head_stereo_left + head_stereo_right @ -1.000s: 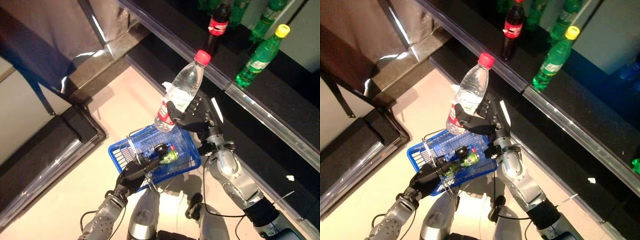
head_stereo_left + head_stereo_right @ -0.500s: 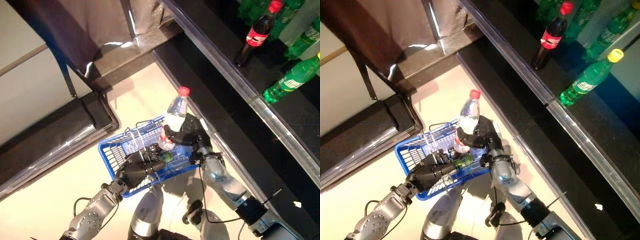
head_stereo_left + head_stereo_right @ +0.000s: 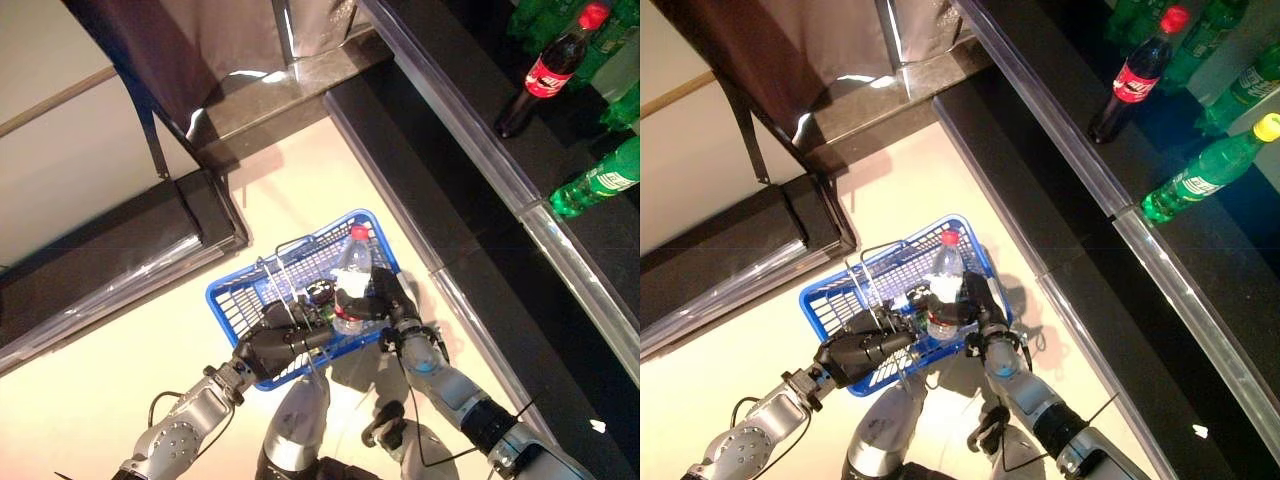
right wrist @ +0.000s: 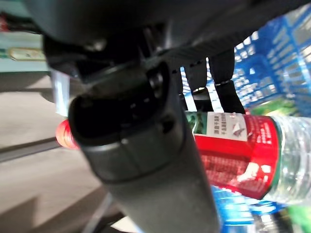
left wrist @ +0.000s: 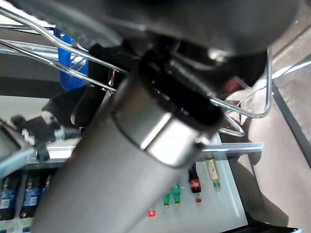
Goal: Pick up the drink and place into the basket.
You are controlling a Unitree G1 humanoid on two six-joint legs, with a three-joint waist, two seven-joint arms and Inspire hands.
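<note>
Clear plastic water bottle with red cap and red label [image 3: 352, 278] is held just over the blue wire-handled plastic basket [image 3: 232, 302], right hand [image 3: 385, 303] curled round its body for lowering, left hand [image 3: 272, 342] clasping the basket's wire handle to steady it.

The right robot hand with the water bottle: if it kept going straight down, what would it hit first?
Probably the blue basket: the right robot hand holds the water bottle just over it, though depth is unclear.
</note>
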